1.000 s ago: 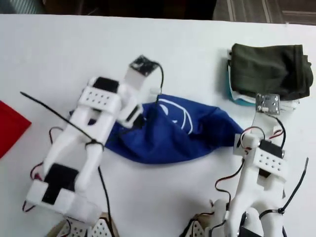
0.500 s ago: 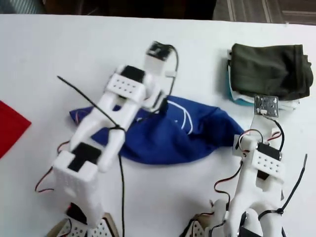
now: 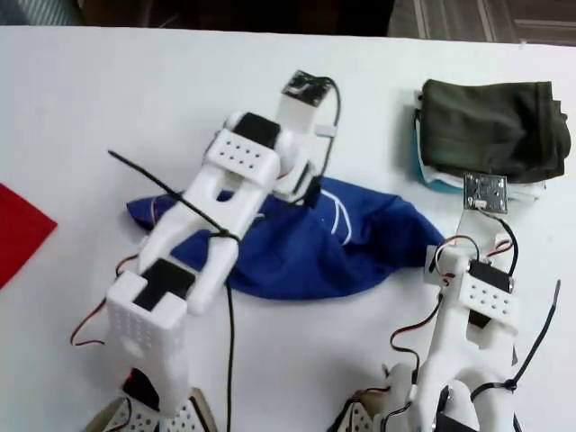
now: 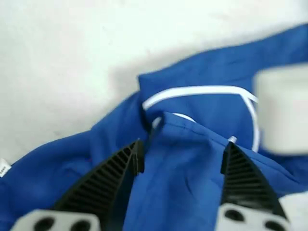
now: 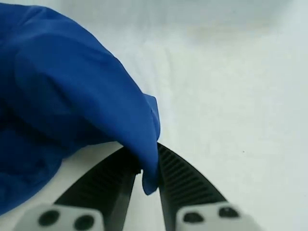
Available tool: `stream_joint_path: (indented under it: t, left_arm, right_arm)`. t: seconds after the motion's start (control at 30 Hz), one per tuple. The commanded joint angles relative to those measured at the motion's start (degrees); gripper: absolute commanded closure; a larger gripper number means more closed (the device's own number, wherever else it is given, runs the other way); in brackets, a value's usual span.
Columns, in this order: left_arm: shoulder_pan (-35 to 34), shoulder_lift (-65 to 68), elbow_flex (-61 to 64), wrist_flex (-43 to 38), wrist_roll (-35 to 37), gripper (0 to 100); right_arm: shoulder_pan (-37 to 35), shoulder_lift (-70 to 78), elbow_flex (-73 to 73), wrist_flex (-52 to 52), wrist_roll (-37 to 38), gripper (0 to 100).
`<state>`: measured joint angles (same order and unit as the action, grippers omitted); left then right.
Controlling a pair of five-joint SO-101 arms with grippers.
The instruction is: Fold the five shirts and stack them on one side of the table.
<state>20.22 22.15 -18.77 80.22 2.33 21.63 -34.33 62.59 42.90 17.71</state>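
A crumpled blue shirt (image 3: 306,243) with a white print lies in the middle of the table. My left gripper (image 4: 183,151) is open just above its fabric, close to the white print (image 4: 192,91). Seen from above, this gripper (image 3: 309,191) sits at the shirt's far edge. My right gripper (image 5: 149,175) is shut on a corner of the blue shirt (image 5: 72,96), at the shirt's right end (image 3: 430,236). A stack of folded shirts (image 3: 490,130), dark green on top, rests at the far right.
A red shirt (image 3: 18,229) pokes in at the left edge. The right arm (image 3: 477,297) stands just in front of the stack. Bare white table (image 3: 117,99) stretches across the far left and the middle back.
My left arm has swung right and away across the blue shirt, its gripper now at the shirt's far edge. The right arm and the stack have stayed put.
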Motion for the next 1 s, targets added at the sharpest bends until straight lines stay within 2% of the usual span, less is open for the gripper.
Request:
stream_joint_path:
  t: [0.0, 0.23, 0.47, 0.53, 0.6, 0.63, 0.67, 0.8, 0.97]
  left_arm:
    - [1.67, -0.97, -2.77, 2.02, 0.44, 72]
    - [1.41, 6.95, -3.38, 1.76, 0.35, 72]
    - [1.49, 7.03, -3.38, 2.11, 0.09, 73]
    - [1.58, 5.71, -3.38, 3.16, -0.09, 80]
    - [1.67, 3.52, -3.38, 4.04, -0.09, 97]
    - [1.67, 2.2, -3.38, 4.75, -0.09, 99]
    - [1.67, 0.62, -3.38, 5.8, -0.09, 95]
    - [1.58, -6.07, -3.38, 10.37, -0.79, 97]
    - [1.49, -12.57, -2.86, 18.29, -6.24, 98]
  right_arm:
    - [-0.13, -0.4, -0.44, -1.01, 0.18, 98.0]
    - [-0.13, -0.4, -0.44, -1.01, 0.18, 98.0]
    - [-0.13, -0.4, -0.44, -1.01, 0.18, 98.0]
    - [-0.13, -0.4, -0.44, -1.01, 0.18, 98.0]
    - [-0.13, -0.4, -0.44, -1.01, 0.18, 98.0]
    - [-0.13, -0.4, -0.44, -1.01, 0.18, 98.0]
    - [-0.13, -0.4, -0.44, -1.01, 0.18, 98.0]
    - [-0.13, -0.4, -0.44, -1.01, 0.18, 98.0]
    - [-0.13, -0.4, -0.44, -1.01, 0.09, 98.0]
